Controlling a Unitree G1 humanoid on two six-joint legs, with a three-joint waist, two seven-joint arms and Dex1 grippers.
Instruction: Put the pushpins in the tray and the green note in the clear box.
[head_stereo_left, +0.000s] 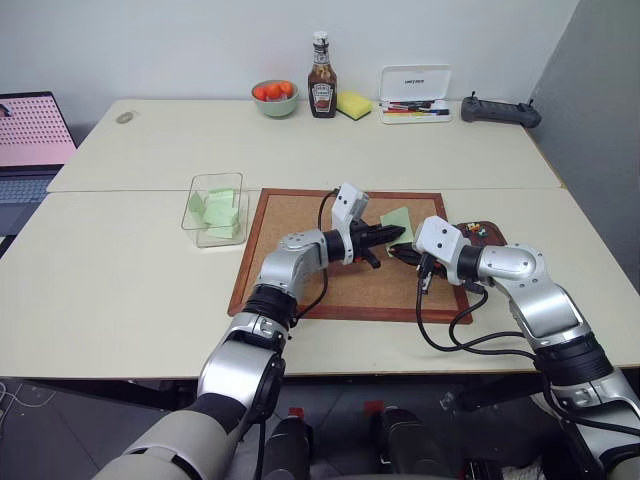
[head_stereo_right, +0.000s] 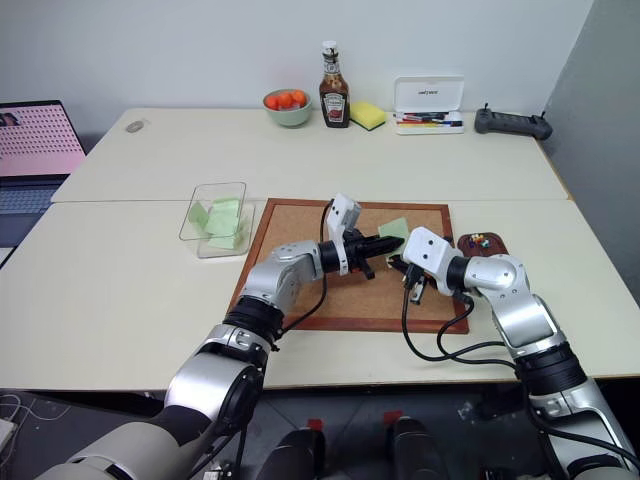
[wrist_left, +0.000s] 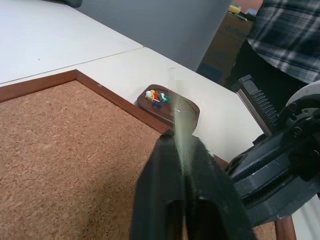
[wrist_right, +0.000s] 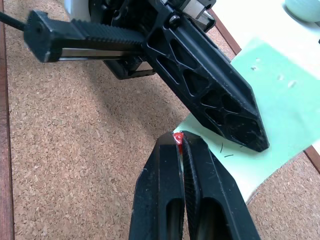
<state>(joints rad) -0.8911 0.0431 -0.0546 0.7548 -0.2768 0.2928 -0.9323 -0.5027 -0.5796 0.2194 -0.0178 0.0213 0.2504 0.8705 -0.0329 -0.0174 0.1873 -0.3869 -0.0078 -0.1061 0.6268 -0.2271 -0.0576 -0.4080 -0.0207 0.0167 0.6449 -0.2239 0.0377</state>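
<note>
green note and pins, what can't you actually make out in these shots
- Green note: right wrist view, the left gripper covers part of it.
- Red pushpin: mostly hidden between the right gripper's shut fingers.
- Pins in the tray: left wrist view, too small to count.

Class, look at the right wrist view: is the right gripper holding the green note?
No. The right gripper is shut on a red pushpin; the left gripper clamps the green note.

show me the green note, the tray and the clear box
green note (wrist_right: 280, 90), right wrist view, on its flat face
tray (wrist_left: 192, 111), left wrist view, on its bare rim
clear box (head_stereo_left: 196, 186), left eye view, on its far left wall
</note>
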